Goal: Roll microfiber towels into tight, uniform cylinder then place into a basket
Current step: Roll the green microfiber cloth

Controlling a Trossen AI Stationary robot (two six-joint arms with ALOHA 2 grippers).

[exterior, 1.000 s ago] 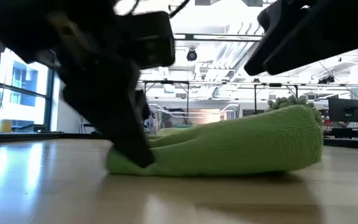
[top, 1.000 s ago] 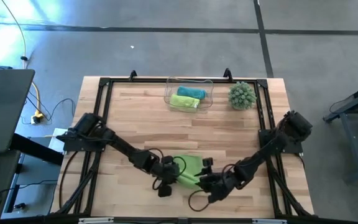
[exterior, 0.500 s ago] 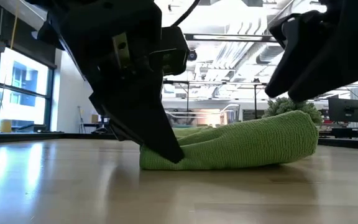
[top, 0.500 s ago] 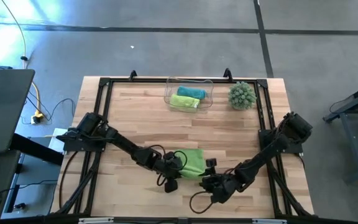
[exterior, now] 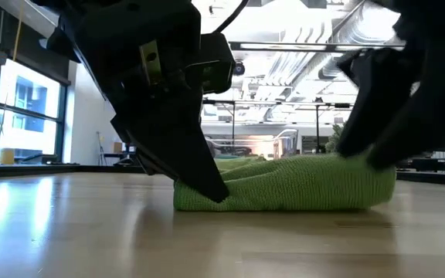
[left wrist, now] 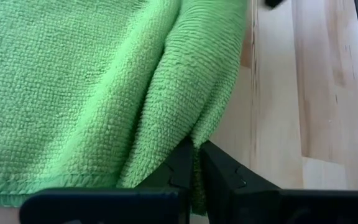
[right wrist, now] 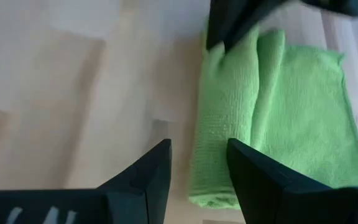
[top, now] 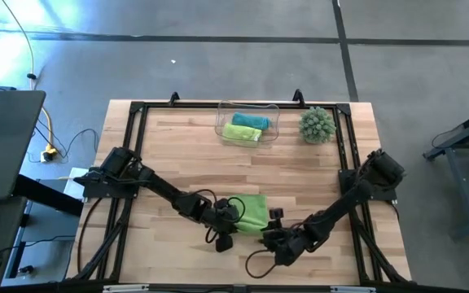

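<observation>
One lime towel [top: 251, 213] | left hand [top: 228, 223] pinches its edge | right hand [top: 273, 236] parted beside it

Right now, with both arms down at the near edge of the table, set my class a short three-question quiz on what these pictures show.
1. True or false: the left gripper is shut on the edge of the lime green towel.
2. Which things lie in the clear basket?
A. One teal roll and one lime green roll
B. Two teal rolls
C. Nothing
3. Fill in: the right gripper stands ___, its fingers apart, just short of the towel's rolled end.

Key
1. True: a fold of cloth is pinched between its fingers.
2. A.
3. open.
</observation>
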